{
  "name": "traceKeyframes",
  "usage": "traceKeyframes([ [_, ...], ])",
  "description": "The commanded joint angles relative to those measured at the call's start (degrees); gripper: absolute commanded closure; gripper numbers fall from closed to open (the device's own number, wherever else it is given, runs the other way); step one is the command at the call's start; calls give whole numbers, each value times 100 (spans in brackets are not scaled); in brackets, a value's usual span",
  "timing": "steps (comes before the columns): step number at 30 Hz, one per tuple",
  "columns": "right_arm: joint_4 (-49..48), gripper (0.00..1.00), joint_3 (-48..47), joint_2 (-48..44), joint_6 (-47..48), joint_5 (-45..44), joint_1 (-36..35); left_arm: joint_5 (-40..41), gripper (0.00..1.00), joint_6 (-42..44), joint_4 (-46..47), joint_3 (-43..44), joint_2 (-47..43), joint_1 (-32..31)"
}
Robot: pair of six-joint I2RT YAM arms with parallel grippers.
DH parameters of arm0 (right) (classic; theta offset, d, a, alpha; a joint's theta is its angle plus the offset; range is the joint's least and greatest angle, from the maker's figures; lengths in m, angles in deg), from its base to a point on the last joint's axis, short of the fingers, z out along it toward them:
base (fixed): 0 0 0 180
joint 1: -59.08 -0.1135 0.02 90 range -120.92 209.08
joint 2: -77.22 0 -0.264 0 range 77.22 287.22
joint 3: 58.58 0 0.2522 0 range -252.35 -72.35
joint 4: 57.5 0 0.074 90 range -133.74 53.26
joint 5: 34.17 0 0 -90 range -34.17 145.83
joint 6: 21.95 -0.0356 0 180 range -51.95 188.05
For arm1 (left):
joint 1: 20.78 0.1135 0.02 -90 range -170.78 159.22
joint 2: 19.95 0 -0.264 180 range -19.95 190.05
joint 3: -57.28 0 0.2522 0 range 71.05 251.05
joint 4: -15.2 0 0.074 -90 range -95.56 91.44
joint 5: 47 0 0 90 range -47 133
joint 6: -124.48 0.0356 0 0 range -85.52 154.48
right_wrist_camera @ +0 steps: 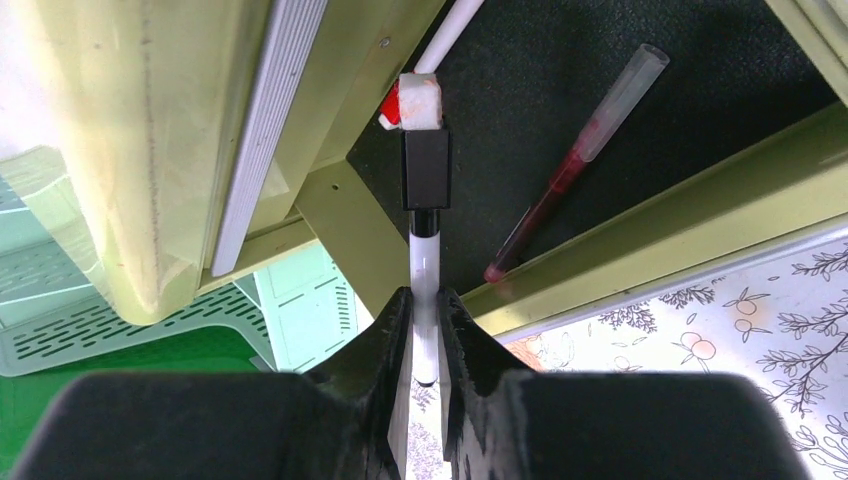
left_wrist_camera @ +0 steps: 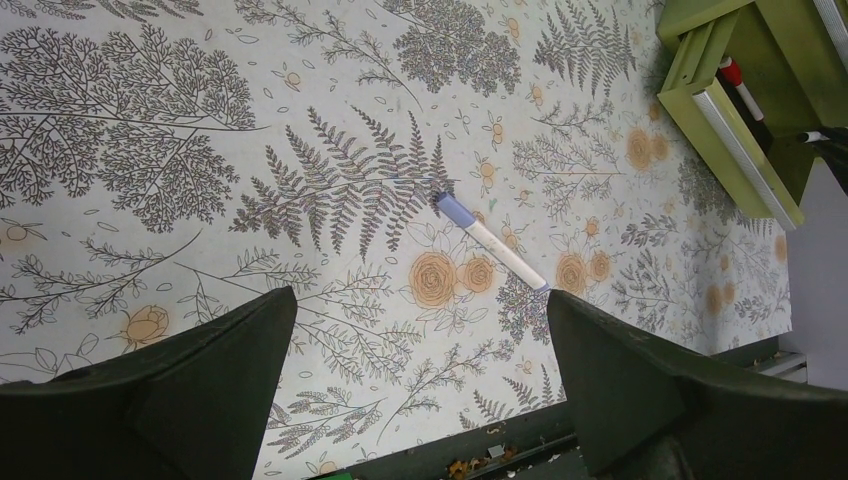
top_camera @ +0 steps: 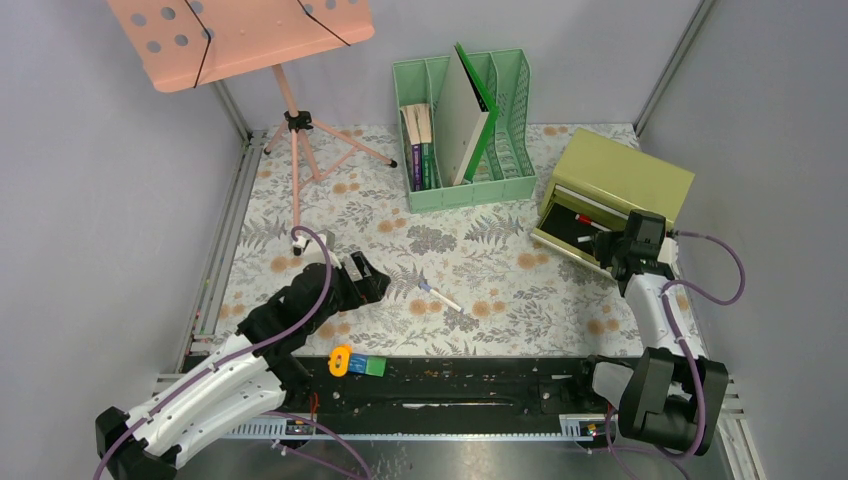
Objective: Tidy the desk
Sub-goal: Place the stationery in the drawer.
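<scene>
Nearby, the left gripper [left_wrist_camera: 420,305] hovers spread wide and empty above a loose pen [left_wrist_camera: 490,240] on the desk [top_camera: 480,250], probably lined up to collect it. Farther right, the right gripper [right_wrist_camera: 425,300] pinches a marker [right_wrist_camera: 427,170] over the open drawer [right_wrist_camera: 680,195], where a red pen [right_wrist_camera: 590,130] lies alongside. Rack [top_camera: 465,190] and stand [top_camera: 240,35] sit farthest.

Stretches the left arm [top_camera: 225,375] forward and low, with the left hand [left_wrist_camera: 420,300] tilted downward and its two dark fingers [left_wrist_camera: 215,375] spread wide apart. Bends the right arm [top_camera: 655,305] upward from its base and angles the wrist forward. Clamps the right hand [right_wrist_camera: 425,300] nearly closed on a thin white pen [right_wrist_camera: 424,255] that sticks straight out ahead of the fingertips.
</scene>
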Motion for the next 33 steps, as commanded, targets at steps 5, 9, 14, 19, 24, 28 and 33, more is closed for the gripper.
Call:
traceKeyframes([
  [5, -173, 93, -262, 300, -29, -193, 102, -75, 1, -11, 248, -21, -69, 23],
  [9, -191, 77, -252, 396, -5, -149, 114, -81, 1, -36, 202, -43, -106, 14],
  [14, -539, 56, -232, 475, 157, 95, 152, -46, 1, -35, 178, -67, -163, 18],
  [19, -723, 41, -247, 496, 185, 431, 227, -33, 1, -18, 183, -59, -145, 18],
  [24, -766, 34, -287, 463, 257, 595, 263, -34, 1, -36, 163, -23, -132, 20],
  [28, -761, 34, -294, 382, 380, 687, 285, -29, 1, -54, 143, -36, -138, 17],
  [33, -581, 33, -295, 141, 733, 842, 290, -24, 1, -56, 102, -53, -164, 20],
])
